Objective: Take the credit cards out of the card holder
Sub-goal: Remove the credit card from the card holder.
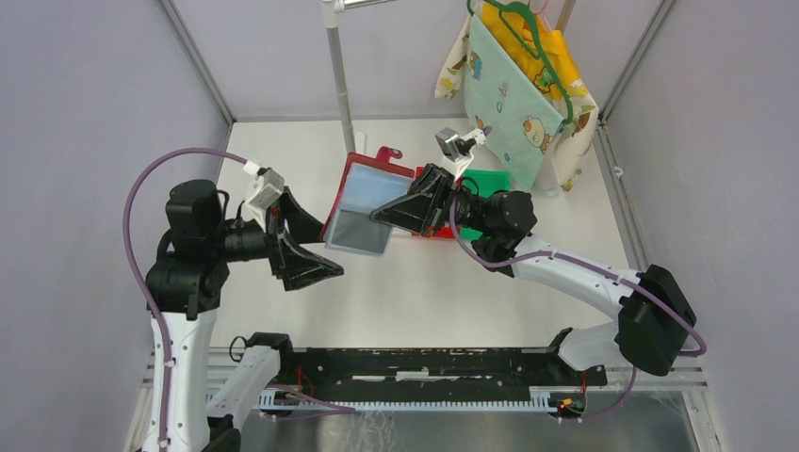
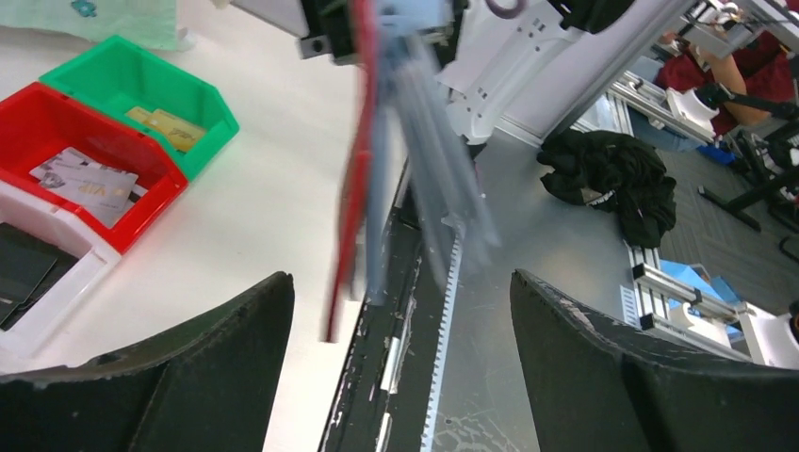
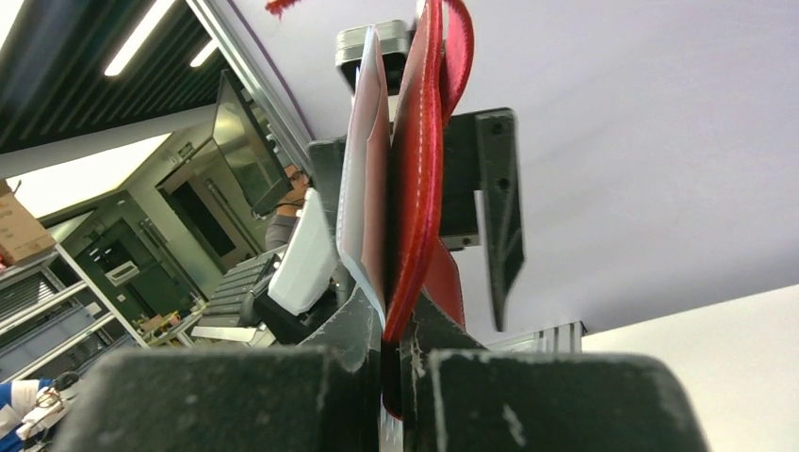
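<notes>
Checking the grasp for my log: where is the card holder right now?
Top view, centre: the card holder hangs above the table, clamped in the right gripper, with the open left gripper just to its left.

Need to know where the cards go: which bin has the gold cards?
The green bin: gold cards lie inside. The red bin beside it holds silver-grey cards; the white bin, dark items.

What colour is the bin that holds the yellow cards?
The bin is green; the left wrist view shows it best.
</notes>
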{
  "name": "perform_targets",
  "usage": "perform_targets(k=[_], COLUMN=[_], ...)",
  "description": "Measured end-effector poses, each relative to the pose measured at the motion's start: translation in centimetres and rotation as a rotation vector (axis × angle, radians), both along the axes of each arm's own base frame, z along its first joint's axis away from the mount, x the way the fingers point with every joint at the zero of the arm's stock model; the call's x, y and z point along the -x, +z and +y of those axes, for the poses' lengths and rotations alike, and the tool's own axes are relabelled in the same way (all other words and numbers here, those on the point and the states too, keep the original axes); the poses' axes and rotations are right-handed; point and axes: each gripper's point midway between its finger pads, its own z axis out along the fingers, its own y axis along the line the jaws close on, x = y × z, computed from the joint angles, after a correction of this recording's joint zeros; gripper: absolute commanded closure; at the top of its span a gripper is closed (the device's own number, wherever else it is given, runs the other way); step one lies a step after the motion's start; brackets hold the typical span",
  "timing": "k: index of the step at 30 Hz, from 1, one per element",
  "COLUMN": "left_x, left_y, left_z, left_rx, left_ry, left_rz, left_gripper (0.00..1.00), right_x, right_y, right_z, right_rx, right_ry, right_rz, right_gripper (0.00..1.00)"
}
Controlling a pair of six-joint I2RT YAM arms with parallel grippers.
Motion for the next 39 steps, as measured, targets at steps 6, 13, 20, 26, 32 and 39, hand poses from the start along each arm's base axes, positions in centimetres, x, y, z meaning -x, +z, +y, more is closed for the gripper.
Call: perform_targets(k=[6, 13, 20, 26, 32, 39], left_x=[2.0, 0.8, -0.2, 0.1, 0.0, 0.0], left_y=[0.8, 0.6, 0.2, 0.3, 0.5, 1.6], left_z=[-0.1, -0.2, -0.2, -0.2, -0.2, -0.3], left_rx=[0.02, 0.016, 0.009, 0.009, 0.012, 0.032], left_ry=[-0.062, -0.059, -0.047, -0.047, -0.048, -0.036], left_rz=[-0.057, -0.035, -0.001, -0.014, -0.028, -0.022], left_gripper=[0.18, 0.42, 0.6, 0.7, 0.73, 0.76], right_x=[-0.4, 0.2, 0.3, 0.3, 0.6, 0.7], right_y=[-0.8, -1.0, -1.0, -0.9, -0.3, 0.1], right_z=[0.4, 0.7, 0.7, 0.7, 0.4, 0.4], right_rx=[0.036, 0.042, 0.041, 0.037, 0.015, -0.019], right_ry=[-0.011, 0.004, 0.003, 0.005, 0.022, 0.041], right_rz=[0.009, 0.009, 0.004, 0.002, 0.016, 0.028], right_gripper=[1.0, 1.0, 1.0, 1.0, 1.0, 1.0])
